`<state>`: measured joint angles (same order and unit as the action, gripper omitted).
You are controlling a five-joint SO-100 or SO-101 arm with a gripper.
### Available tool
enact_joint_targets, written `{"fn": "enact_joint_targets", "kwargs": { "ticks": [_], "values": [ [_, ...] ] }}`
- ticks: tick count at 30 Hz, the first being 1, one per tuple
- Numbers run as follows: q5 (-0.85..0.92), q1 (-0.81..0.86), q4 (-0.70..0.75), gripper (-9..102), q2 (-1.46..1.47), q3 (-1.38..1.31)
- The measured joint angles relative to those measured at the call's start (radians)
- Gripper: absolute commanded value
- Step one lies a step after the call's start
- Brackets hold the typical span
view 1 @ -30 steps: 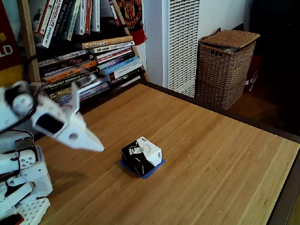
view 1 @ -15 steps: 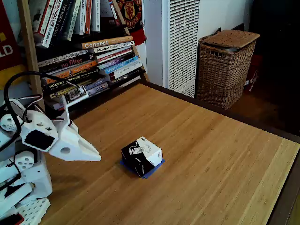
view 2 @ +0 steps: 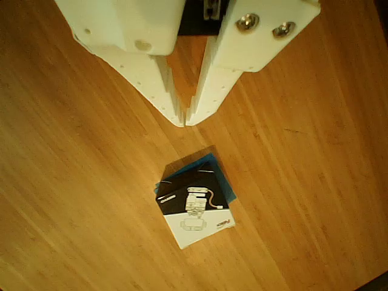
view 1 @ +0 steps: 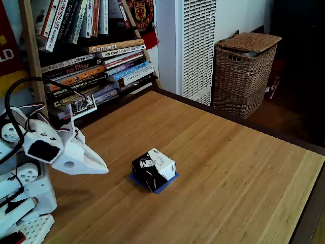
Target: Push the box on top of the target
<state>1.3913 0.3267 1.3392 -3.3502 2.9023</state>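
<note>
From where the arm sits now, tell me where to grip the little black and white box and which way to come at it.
Grip the box across two opposite vertical side faces, coming down from above. It is a small cube sitting flat on the blue tape target, roughly lined up with the table edges, so I would rotate the wrist to line the fingers up with its sides. The gripper hangs above the table beside it, jaws nearly shut, and must open first.

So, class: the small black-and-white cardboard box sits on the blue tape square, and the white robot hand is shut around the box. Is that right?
Not quite. The small black-and-white cardboard box does sit on the blue tape square, but the white robot hand is shut on nothing, apart from the box, as the other view shows.
</note>
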Motion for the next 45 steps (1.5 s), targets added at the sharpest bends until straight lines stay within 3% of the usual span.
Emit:
{"fn": "enact_joint_targets", "kwargs": {
  "ticks": [7, 45],
  "values": [
    [-0.014, 0.006, 0.0, 9, 0.0, 0.0],
    [-0.014, -0.008, 0.0, 9, -0.014, 0.0]
  ]
}}
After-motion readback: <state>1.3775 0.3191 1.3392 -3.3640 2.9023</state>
